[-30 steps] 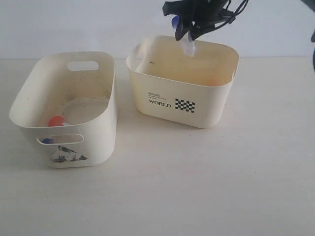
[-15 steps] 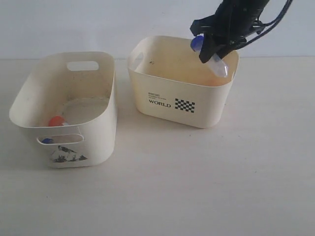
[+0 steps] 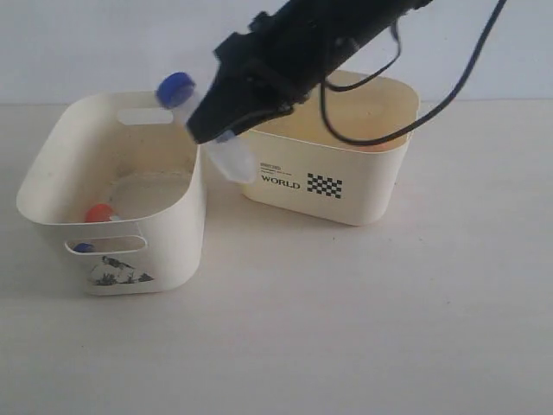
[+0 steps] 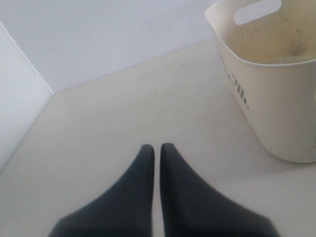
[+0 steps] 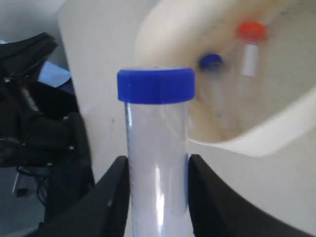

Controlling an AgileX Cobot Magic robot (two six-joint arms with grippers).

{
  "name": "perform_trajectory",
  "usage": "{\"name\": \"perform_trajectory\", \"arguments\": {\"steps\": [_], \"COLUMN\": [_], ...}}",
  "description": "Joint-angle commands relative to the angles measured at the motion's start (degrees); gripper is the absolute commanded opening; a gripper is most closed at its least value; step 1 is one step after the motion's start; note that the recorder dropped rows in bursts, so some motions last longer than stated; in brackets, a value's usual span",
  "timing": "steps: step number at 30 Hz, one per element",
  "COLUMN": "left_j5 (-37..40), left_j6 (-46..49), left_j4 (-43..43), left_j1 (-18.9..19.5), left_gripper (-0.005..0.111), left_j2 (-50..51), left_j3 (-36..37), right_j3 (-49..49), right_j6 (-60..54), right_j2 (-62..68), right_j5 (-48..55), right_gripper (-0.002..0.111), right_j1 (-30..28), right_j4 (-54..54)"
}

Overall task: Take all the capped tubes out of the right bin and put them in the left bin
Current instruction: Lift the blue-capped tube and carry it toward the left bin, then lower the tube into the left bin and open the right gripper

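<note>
My right gripper [image 3: 212, 130] is shut on a clear tube with a blue cap [image 3: 176, 88] and holds it tilted above the right wall of the left bin [image 3: 52, 147]. The same held tube [image 5: 157, 148] sits between the black fingers [image 5: 112, 192] in the right wrist view. Inside the left bin lie an orange-capped tube [image 3: 99, 212] and a blue-capped tube [image 3: 83, 247]; both tubes [image 5: 251, 47] [image 5: 211, 61] also show in the right wrist view. The right bin [image 3: 346, 190], marked WORLD, stands behind the arm; an orange patch [image 3: 373, 145] shows low inside it. My left gripper [image 4: 157, 148] is shut and empty over bare table.
The right arm and its cable [image 3: 449, 95] stretch across the right bin. The left bin's outer wall [image 4: 276, 98] stands beside the left gripper. A pale wall [image 3: 86, 43] rises behind the table. The black base of an arm [image 5: 29, 123] shows at the table's edge.
The right gripper has carried the blue-capped tube from above the right bin leftward to the left bin's right wall. The tube now tilts with its cap up and to the left.
</note>
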Motion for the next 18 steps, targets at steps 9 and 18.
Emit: {"name": "perform_trajectory", "arguments": {"steps": [9, 18], "left_j5": [-0.2, -0.1], "left_j6": [-0.5, -0.5], "left_j4": [0.1, 0.1], "left_j1": [0.0, 0.0], "left_gripper": [0.004, 0.004], "left_j2": [0.0, 0.0], "left_j3": [-0.2, -0.2], "right_j3": [-9.3, -14.7], "right_j6": [-12.8, 0.6], "right_j2": [11.9, 16.6], "right_j5": [-18.0, -21.2], "right_gripper": [0.0, 0.058], "right_j1": [9.7, 8.9], "right_j4": [16.3, 2.6]}}
